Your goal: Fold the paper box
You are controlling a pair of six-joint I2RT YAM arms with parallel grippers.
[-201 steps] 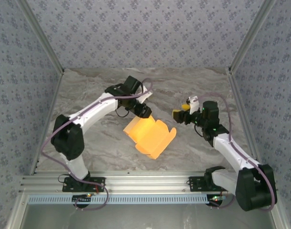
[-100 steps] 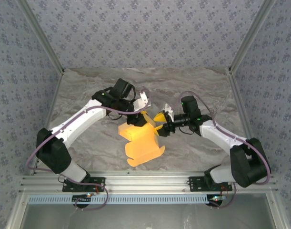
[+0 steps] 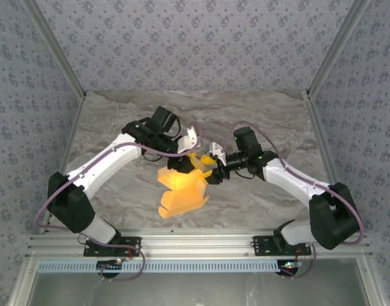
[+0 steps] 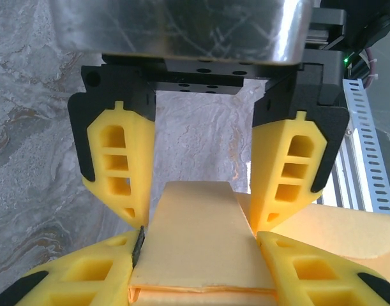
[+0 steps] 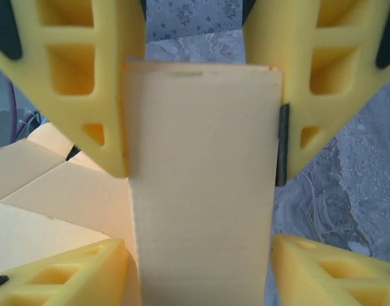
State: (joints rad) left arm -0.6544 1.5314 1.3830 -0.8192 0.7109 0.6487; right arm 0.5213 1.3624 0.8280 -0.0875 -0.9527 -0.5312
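Two white-and-black robot arms work over the grey marbled table (image 3: pixel 118 121), and there is one yellow-orange thin cardboard paper box (image 3: pixel 179 191) between them. On the left, the left hand (image 3: pixel 189 162) has drawn back toward the near edge since a second ago and grips the box by a narrow upright flap; in its wrist view the flap fills the gap between its two yellow fingers (image 4: pixel 73 287), touching both. The box, which a second ago spread lower and further right as an open sheet, now hangs further left under that hand, more bunched, its lower edge toward the near rail. On the right, the right hand (image 3: pixel 212 172), well apart from the box a second ago, has swung in and meets the left hand nose to nose at the same flap. Its two fingers (image 5: pixel 73 274) straddle the flap's edges very closely; whether they actually clamp it cannot be told.
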